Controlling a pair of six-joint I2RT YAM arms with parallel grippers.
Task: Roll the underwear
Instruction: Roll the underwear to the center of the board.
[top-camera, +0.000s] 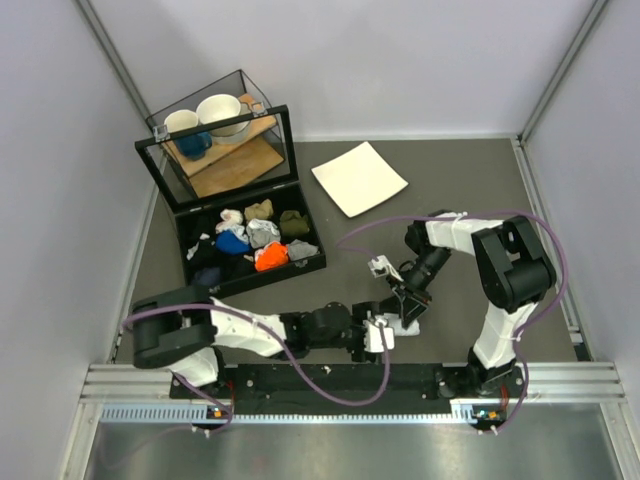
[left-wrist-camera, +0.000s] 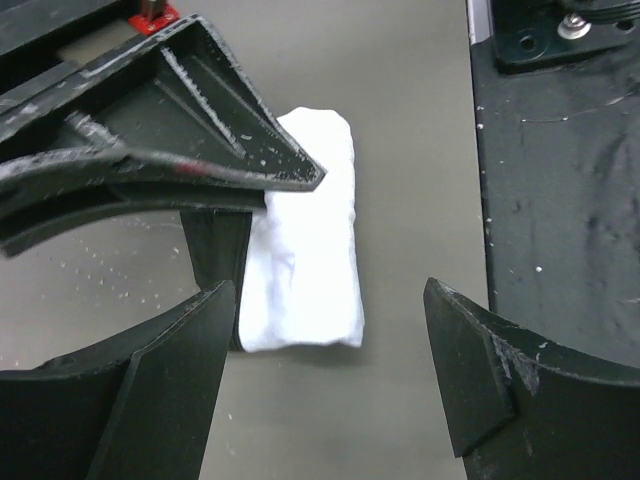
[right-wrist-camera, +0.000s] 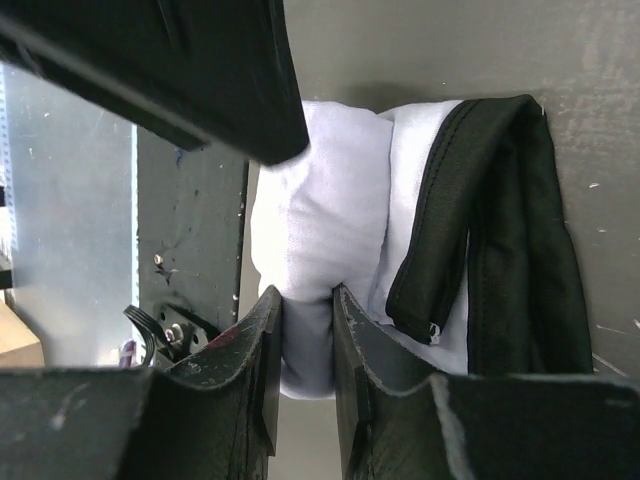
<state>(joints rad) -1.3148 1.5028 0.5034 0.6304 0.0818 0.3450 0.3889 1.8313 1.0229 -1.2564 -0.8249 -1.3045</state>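
The underwear (left-wrist-camera: 305, 240) is a white fabric roll with a black waistband (right-wrist-camera: 480, 250), lying on the grey table near its front edge. In the top view it shows as a small white patch (top-camera: 409, 325) between the two grippers. My right gripper (right-wrist-camera: 307, 310) is shut on the near end of the white roll (right-wrist-camera: 320, 220), and one of its fingers (left-wrist-camera: 230, 130) reaches over the roll in the left wrist view. My left gripper (left-wrist-camera: 328, 290) is open and empty, its fingers just short of the roll's end. It lies low, pointing right (top-camera: 392, 333).
A white square plate (top-camera: 358, 178) lies at the back centre. A black tray (top-camera: 300, 270) with several small cloth bundles stands at the left, with a glass case of cups (top-camera: 215, 140) behind it. The black base rail (left-wrist-camera: 560, 200) runs close beside the roll.
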